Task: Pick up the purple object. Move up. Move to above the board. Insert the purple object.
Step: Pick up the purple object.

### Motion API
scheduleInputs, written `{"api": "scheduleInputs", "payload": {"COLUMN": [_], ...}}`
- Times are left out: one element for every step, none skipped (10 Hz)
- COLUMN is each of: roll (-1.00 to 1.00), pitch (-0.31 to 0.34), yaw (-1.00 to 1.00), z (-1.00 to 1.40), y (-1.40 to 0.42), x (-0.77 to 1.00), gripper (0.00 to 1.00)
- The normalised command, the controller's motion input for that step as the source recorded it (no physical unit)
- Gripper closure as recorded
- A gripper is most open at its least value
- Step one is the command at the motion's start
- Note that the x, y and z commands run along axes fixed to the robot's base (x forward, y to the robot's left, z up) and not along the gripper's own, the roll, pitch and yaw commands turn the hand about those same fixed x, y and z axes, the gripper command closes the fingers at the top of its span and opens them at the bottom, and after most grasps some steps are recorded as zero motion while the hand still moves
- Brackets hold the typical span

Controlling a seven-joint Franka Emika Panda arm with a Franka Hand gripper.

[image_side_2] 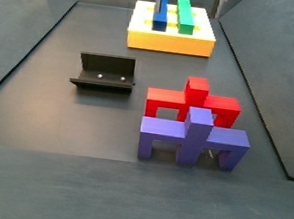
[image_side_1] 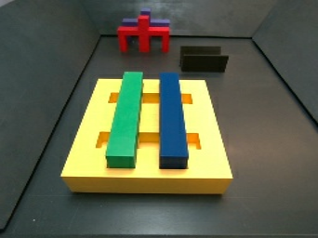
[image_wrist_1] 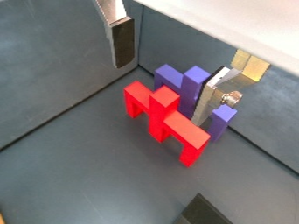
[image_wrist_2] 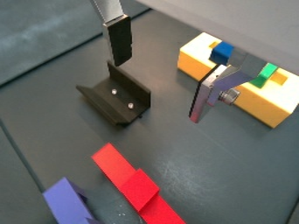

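Note:
The purple object (image_wrist_1: 173,79) stands on the dark floor right behind the red piece (image_wrist_1: 163,118); it also shows in both side views (image_side_2: 187,139) (image_side_1: 145,18) and in a wrist view (image_wrist_2: 65,201). The yellow board (image_side_1: 87,139) lies at the other end of the floor (image_side_2: 171,42) (image_wrist_2: 198,61). My gripper (image_wrist_1: 167,63) is open and empty, high above the floor. Its two silver fingers (image_wrist_1: 119,39) stand wide apart, not over the purple object and not touching it. The gripper also shows in the other wrist view (image_wrist_2: 163,66).
A green bar (image_side_1: 125,116) and a long dark-blue bar (image_side_1: 172,116) lie in the board's slots. The black fixture (image_side_2: 104,73) stands on the floor between the board and the pieces (image_wrist_2: 117,98) (image_side_1: 205,59). Grey walls enclose the floor.

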Motion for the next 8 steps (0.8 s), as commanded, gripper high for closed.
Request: {"api": "scheduleInputs", "payload": {"roll": [0.0, -0.01, -0.04, -0.02, -0.01, 0.0, 0.0, 0.0], "pitch": [0.0, 0.0, 0.0, -0.02, -0.023, -0.017, -0.013, -0.013], "yaw": [0.0, 0.0, 0.0, 0.0, 0.0, 0.0, 0.0, 0.0], "z": [0.0, -0.05, -0.1, -0.17, -0.2, -0.19, -0.17, -0.11], "y": [0.04, 0.43, 0.66, 0.66, 0.56, 0.48, 0.33, 0.15], "x": [0.0, 0.0, -0.02, -0.05, -0.04, -0.04, -0.03, -0.03], "gripper": [0.0, 0.0, 0.0, 0.0, 0.0, 0.0, 0.0, 0.0]}}
